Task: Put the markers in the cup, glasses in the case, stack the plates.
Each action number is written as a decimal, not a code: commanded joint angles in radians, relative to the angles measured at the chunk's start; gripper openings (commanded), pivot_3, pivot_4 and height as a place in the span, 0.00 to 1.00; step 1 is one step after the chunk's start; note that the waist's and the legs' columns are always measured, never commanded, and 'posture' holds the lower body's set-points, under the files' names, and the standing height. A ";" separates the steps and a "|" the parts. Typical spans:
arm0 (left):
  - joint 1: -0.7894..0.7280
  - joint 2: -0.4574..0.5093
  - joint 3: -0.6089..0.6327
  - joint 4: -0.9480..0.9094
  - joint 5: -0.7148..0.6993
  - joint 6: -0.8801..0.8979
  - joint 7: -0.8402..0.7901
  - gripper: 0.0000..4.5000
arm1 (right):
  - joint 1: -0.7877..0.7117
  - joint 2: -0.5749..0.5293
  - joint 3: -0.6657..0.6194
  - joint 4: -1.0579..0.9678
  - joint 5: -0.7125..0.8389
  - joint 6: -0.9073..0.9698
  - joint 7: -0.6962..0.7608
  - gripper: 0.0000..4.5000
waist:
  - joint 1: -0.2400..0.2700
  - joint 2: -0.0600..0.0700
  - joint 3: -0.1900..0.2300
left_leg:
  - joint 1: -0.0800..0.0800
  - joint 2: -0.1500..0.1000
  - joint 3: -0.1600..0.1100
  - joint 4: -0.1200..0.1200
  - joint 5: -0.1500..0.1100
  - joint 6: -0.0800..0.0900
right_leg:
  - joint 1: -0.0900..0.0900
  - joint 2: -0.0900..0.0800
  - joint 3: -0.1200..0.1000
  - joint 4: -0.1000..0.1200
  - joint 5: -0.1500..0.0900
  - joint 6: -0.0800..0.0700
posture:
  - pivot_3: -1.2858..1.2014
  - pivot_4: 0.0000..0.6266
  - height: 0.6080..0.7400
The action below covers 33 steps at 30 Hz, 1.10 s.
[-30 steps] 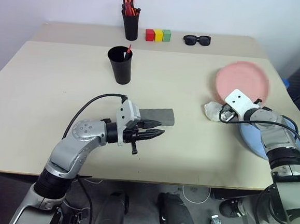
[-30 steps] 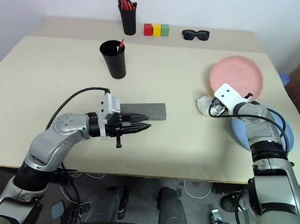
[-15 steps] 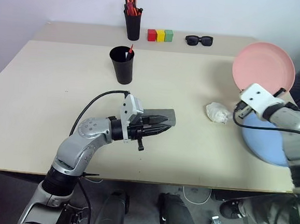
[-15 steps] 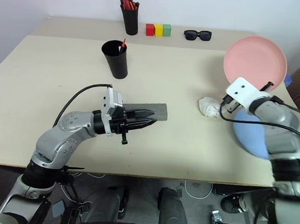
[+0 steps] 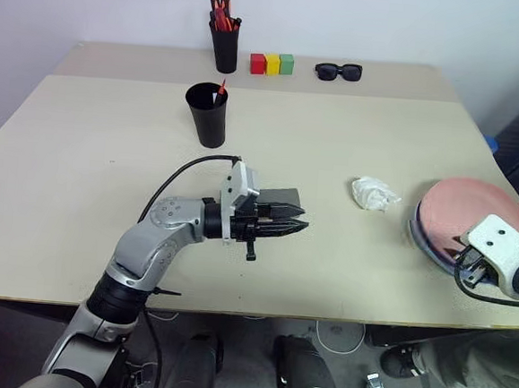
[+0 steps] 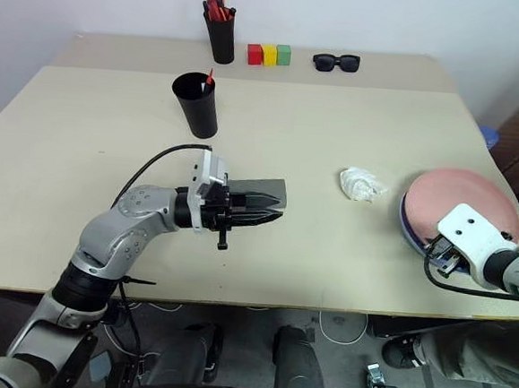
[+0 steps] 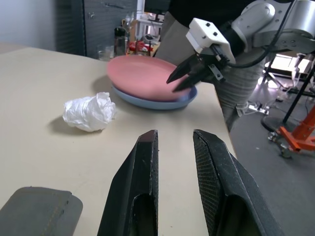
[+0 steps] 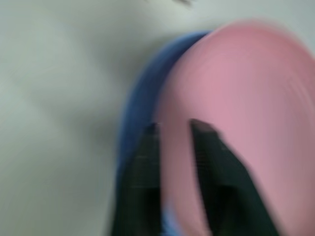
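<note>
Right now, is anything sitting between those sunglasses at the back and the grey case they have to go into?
Nothing visible does. The sunglasses lie at the back and the grey case lies nearer, beside the left tool; bare table runs between them. The black cup and the crumpled paper sit off to either side.

left gripper [image 5: 302, 225] slightly parted, right gripper [image 8: 174, 127] parted

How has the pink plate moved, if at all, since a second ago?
Yes: the pink plate went from behind the crumpled tissue, rightward and nearer, onto the blue plate.
</note>
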State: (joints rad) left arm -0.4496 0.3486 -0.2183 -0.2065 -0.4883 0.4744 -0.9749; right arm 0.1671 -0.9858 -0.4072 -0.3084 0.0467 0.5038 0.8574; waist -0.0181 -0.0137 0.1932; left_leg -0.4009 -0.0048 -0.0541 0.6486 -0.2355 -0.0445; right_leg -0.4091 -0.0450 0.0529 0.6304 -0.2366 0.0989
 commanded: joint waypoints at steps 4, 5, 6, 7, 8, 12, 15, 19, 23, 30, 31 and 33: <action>-0.011 0.005 0.003 -0.013 -0.001 -0.019 -0.015 0.24 | -0.130 0.018 -0.001 -0.082 0.052 0.045 -0.053 0.75 | 0.002 0.000 0.000 | 0.000 0.000 0.000 0.000 0.000 0.000 | 0.000 0.000 0.000 0.000 0.000 0.000 | 0.52 0.24 1.00; -0.007 0.007 0.002 -0.016 0.000 -0.019 -0.014 0.24 | -0.172 0.036 0.022 -0.091 0.071 0.061 -0.063 0.75 | 0.002 0.000 0.000 | 0.000 0.000 0.000 0.000 0.000 0.000 | 0.000 0.000 0.000 0.000 0.000 0.000 | 0.52 0.24 1.00; -0.004 0.008 0.000 -0.019 0.001 -0.018 -0.013 0.24 | -0.208 0.053 0.046 -0.096 0.084 0.073 -0.073 0.75 | 0.000 0.000 0.000 | 0.000 0.000 -0.001 0.000 0.000 0.000 | 0.000 0.000 0.000 0.000 0.000 0.000 | 0.52 0.24 1.00; -0.002 0.008 -0.001 -0.021 0.002 -0.017 -0.011 0.24 | -0.241 0.068 0.074 -0.097 0.088 0.081 -0.082 0.75 | 0.000 0.000 0.000 | 0.000 0.000 -0.001 0.000 0.000 0.000 | 0.000 0.000 0.000 0.000 0.000 0.000 | 0.52 0.24 1.00; -0.001 0.008 -0.002 -0.024 0.004 -0.016 -0.007 0.24 | -0.276 0.087 0.114 -0.090 0.081 0.081 -0.098 0.75 | 0.001 0.000 0.000 | 0.000 0.000 -0.001 0.000 0.000 0.000 | 0.000 0.000 0.000 0.000 0.000 0.000 | 0.52 0.24 1.00; 0.008 0.009 0.004 -0.032 0.006 -0.018 0.008 0.24 | -0.390 0.167 0.274 0.016 0.008 0.036 -0.176 0.75 | 0.002 0.000 0.000 | -0.001 0.000 -0.001 0.000 0.000 0.000 | 0.000 0.000 0.000 -0.001 0.000 0.000 | 0.52 0.24 1.00; 0.023 0.025 0.009 -0.026 0.027 -0.024 0.023 0.24 | -0.462 0.241 0.356 0.161 -0.049 -0.022 -0.250 0.75 | 0.004 0.000 0.000 | -0.001 0.000 -0.001 0.000 0.000 0.000 | 0.000 0.000 0.000 -0.001 0.000 0.000 | 0.52 0.24 1.00; 0.058 0.052 0.009 -0.032 0.072 -0.065 0.038 0.24 | -0.507 0.279 0.422 0.323 -0.109 -0.094 -0.294 0.75 | 0.004 0.000 0.000 | -0.002 0.000 -0.001 0.000 0.000 0.000 | -0.001 0.000 0.000 -0.001 0.000 0.000 | 0.52 0.24 1.00; 0.078 0.054 0.018 -0.044 0.084 -0.072 0.069 0.24 | -0.529 0.284 0.434 0.400 -0.141 -0.142 -0.331 0.47 | 0.005 0.000 0.000 | -0.002 0.000 -0.001 0.000 0.000 0.000 | -0.001 -0.001 0.000 0.000 0.000 0.000 | 0.52 0.24 1.00; 0.099 0.047 -0.011 -0.043 0.103 -0.099 0.074 0.24 | -0.486 0.235 0.340 0.264 -0.111 -0.088 -0.322 0.01 | 0.005 0.000 0.000 | -0.002 0.000 -0.001 -0.001 0.000 0.000 | -0.001 0.000 0.000 0.000 0.000 0.000 | 0.52 0.24 1.00; 0.099 0.045 -0.018 -0.040 0.107 -0.104 0.071 0.24 | -0.471 0.219 0.314 0.238 -0.107 -0.075 -0.321 0.01 | 0.006 0.000 0.000 | -0.002 0.000 -0.001 0.000 0.000 0.000 | -0.001 0.000 0.000 0.000 0.000 0.000 | 0.52 0.24 1.00; 0.090 0.036 -0.030 -0.020 0.111 -0.118 0.053 0.24 | -0.417 0.175 0.207 0.163 -0.073 -0.014 -0.300 0.01 | 0.011 0.000 0.000 | -0.002 0.000 -0.001 0.000 0.000 0.000 | -0.001 -0.001 0.000 -0.001 0.000 0.000 | 0.52 0.24 1.00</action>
State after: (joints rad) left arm -0.3512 0.3940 -0.2303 -0.2128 -0.3795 0.3873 -0.9081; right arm -0.2681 -0.7683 -0.0885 -0.0671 -0.0520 0.4502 0.5459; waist -0.0074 -0.0138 0.1934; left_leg -0.4039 -0.0055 -0.0558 0.6486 -0.2355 -0.0444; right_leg -0.4103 -0.0460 0.0523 0.6297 -0.2366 0.0993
